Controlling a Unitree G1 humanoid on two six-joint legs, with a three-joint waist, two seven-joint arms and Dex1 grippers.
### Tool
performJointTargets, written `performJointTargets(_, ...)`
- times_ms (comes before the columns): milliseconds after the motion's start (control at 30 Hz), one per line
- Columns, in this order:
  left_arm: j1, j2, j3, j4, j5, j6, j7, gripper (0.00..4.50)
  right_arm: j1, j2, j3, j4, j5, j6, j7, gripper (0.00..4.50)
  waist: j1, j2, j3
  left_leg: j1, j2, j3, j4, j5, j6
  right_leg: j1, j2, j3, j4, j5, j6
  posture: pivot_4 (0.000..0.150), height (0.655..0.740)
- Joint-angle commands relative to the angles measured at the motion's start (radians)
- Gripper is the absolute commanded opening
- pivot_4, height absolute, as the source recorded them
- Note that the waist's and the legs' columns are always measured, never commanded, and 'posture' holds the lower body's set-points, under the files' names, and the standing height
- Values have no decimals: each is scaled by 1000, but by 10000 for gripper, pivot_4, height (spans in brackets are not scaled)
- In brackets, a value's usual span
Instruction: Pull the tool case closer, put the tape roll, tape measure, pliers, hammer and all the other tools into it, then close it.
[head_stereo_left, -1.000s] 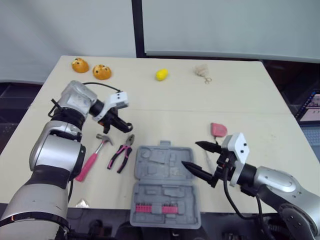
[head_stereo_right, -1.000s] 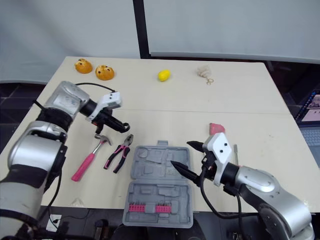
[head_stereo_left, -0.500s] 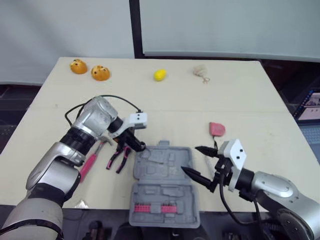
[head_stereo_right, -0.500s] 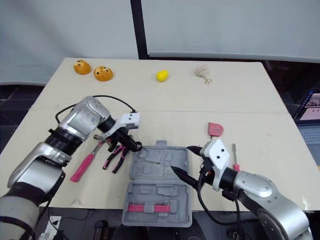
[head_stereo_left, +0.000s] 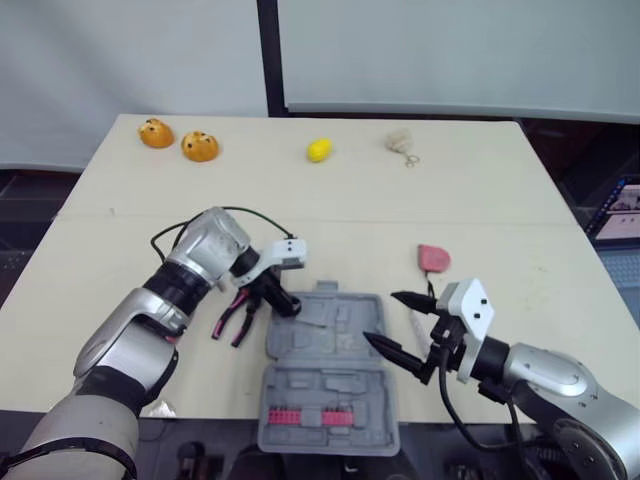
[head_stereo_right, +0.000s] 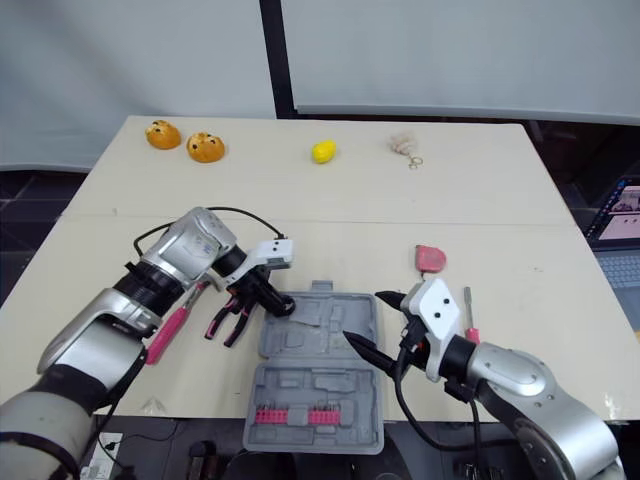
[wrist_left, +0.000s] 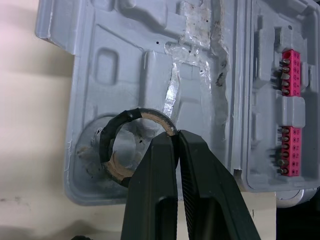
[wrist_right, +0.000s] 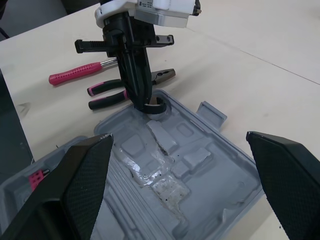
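Left wrist view: left tool (wrist_left: 176, 134) pinches tape roll (wrist_left: 106, 145), hole upward, over case (wrist_left: 210, 60); right tool (head_stereo_left: 381, 318) spread.

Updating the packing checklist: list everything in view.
tool case: one, grey, open, table's near edge
bit rack: one, pink, case's near half
tape roll: one, black, over case's round recess
pliers: one, pink-black handles, left of case
hammer: one, pink handle, left of pliers
tape measure: one, pink, right of case
screwdriver: one, red handle, right of case
round toys: two, orange, far left corner
lemon: one, yellow, far edge
keyring charm: one, beige, far edge
left gripper: one, black, shut on tape roll
right gripper: one, black, open, at case's right edge
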Motion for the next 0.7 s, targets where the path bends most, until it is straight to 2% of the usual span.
performJointTargets(33, -33, -12, 9, 45, 18, -38, -8, 307, 8, 2, -18, -36, 9, -17, 6, 45000, 0, 0, 0, 0, 0, 0, 0, 0, 0, 0, 0, 0, 0, 0, 0, 1500, 7400)
performJointTargets(267, -45, -37, 28, 126, 45, -112, 16, 307, 14, 2, -22, -35, 8, -18, 4, 45000, 0, 0, 0, 0, 0, 0, 0, 0, 0, 0, 0, 0, 0, 0, 0, 1500, 7400)
performJointTargets(533, -33, -36, 35, 132, 59, -139, 20, 307, 18, -2, -21, -29, 2, -20, 9, 45000, 0, 0, 0, 0, 0, 0, 0, 0, 0, 0, 0, 0, 0, 0, 0, 1500, 7400)
performJointTargets(633, -28, -23, 41, 128, 71, -164, 37, 10594, 16, -5, -24, -27, 3, -17, 11, 45000, 0, 0, 0, 0, 0, 0, 0, 0, 0, 0, 0, 0, 0, 0, 0, 1500, 7400)
performJointTargets(700, -28, -7, 59, 114, 69, -179, 48, 20182, 17, -9, -27, -27, 3, -17, 13, 45000, 0, 0, 0, 0, 0, 0, 0, 0, 0, 0, 0, 0, 0, 0, 0, 1500, 7400)
